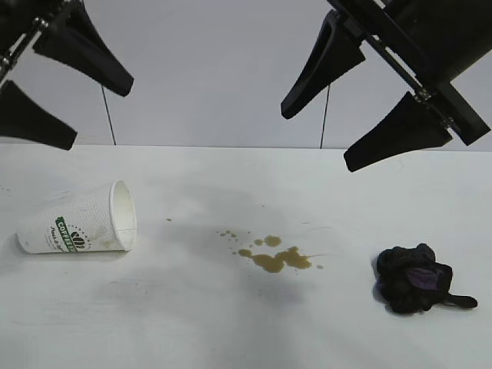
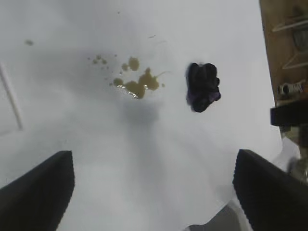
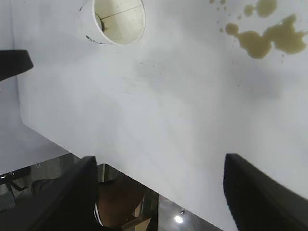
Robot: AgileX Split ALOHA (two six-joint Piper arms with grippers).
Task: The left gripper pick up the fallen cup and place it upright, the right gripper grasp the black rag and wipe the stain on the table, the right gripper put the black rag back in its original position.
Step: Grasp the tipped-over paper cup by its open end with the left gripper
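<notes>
From the exterior view: the left gripper (image 1: 68,94) hangs high above the table (image 1: 192,323), fingers spread wide, holding nothing. Below it and slightly toward centre, the cup (image 1: 81,221) lies on its side, mouth facing the stain (image 1: 275,257), green band toward its base. The right gripper (image 1: 350,115) is likewise raised, fingers apart, empty. Below it and a little toward the cup side sits the stain, with small droplets scattered beside it; below it on the other side lies the black rag (image 1: 415,278), bunched, thin tail trailing away from the stain. Cup, stain and rag are well apart from one another.

Left wrist view: both fingers (image 2: 36,192) show at the frame edges, widely separated, bare table between them. Ahead of them lie the stain (image 2: 139,84) and, just beyond it, the black rag (image 2: 203,86), not touching.

Right wrist view: fingers (image 3: 262,190) parted, nothing between them but table and its edge. Ahead, the cup (image 3: 115,21) shows its open mouth, pale inside; the stain (image 3: 269,38) lies off to one side, apart from the cup.
</notes>
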